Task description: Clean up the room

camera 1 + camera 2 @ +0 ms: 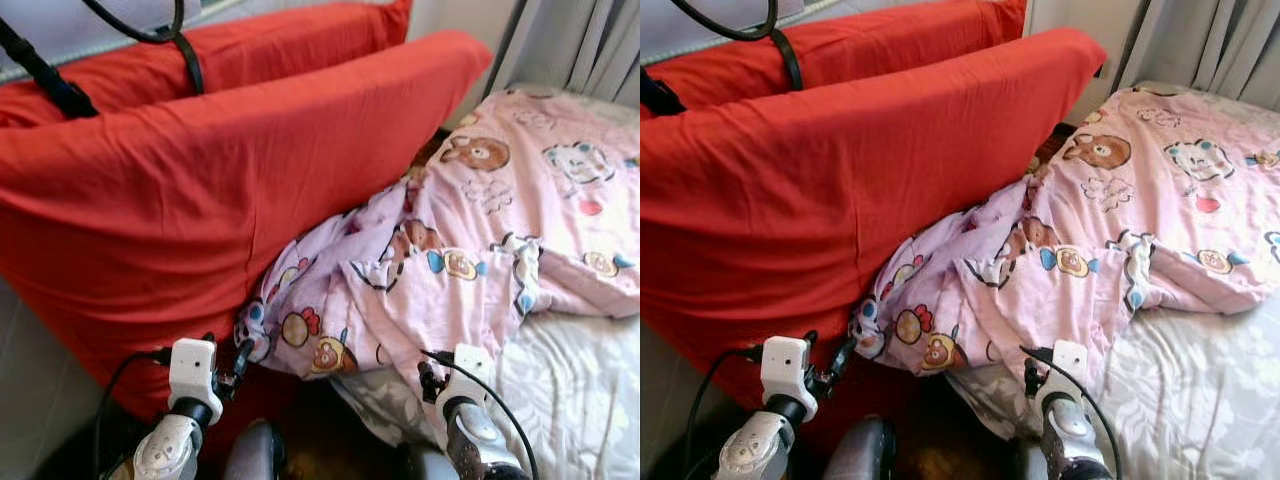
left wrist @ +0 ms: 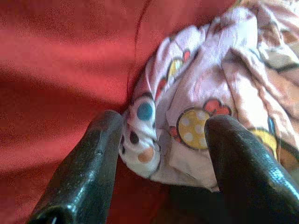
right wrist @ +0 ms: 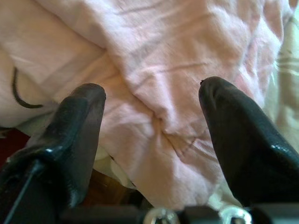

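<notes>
We find the pink quilt (image 1: 480, 250) unmade, bunched at the bed's (image 1: 580, 390) near-left edge against the red cushions (image 1: 230, 180); tidying barely begun. Left pincer (image 2: 159, 154) and right pincer (image 3: 152, 121) both released, straddling quilt folds at the near hem, nothing gripped. Room tight on the left by the cushions, bed open to the far right.

A pink quilt (image 1: 470, 250), printed with cartoon bears and other bright little figures, lies rumpled across the right half of the frame on the bed (image 1: 580, 390). Its bunched lower-left edge presses against a big red cushion (image 1: 200, 210) that stands tilted on edge across the left and centre.
</notes>
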{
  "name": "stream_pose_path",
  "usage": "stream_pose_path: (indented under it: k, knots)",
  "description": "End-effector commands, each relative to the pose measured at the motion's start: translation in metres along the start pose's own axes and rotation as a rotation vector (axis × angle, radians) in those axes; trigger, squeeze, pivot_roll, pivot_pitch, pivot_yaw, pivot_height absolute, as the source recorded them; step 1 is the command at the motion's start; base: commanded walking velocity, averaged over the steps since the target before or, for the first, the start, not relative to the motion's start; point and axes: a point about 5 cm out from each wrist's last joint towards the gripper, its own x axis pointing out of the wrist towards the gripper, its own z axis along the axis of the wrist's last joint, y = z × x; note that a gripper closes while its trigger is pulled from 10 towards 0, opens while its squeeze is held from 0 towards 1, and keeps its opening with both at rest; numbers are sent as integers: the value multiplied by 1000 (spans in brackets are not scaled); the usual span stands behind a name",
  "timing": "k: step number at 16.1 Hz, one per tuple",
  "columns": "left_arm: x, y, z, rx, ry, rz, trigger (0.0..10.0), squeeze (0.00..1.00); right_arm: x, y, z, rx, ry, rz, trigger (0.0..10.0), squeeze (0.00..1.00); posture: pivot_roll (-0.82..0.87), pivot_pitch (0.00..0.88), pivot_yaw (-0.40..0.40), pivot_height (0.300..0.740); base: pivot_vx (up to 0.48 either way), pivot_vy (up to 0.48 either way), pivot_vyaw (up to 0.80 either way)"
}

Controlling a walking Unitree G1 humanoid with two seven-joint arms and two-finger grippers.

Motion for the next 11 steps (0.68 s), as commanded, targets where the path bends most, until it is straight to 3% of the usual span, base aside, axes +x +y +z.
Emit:
stream_pose_path:
  k: [1,2,3,4,11]
  knots:
    - [-5,2,1,2,5,-1,10000,0,0,-4,2,11,-9,-25,10000,1000,142,198,5,624,0,0,0]
    - [-9,2,1,3,12,-1,10000,0,1,-4,5,23,-21,-27,10000,1000,144,214,5,624,0,0,0]
    - [-14,2,1,2,22,2,10000,0,1,-6,6,7,-20,-42,10000,769,146,226,3,624,0,0,0]
    - [-18,2,0,2,29,4,10000,0,1,-8,4,-17,-8,-59,10000,0,146,235,2,624,0,0,0]
    - [-35,-4,4,4,51,-2,10000,0,-3,-6,-14,-1,71,4,10000,0,161,298,-3,624,0,0,0]
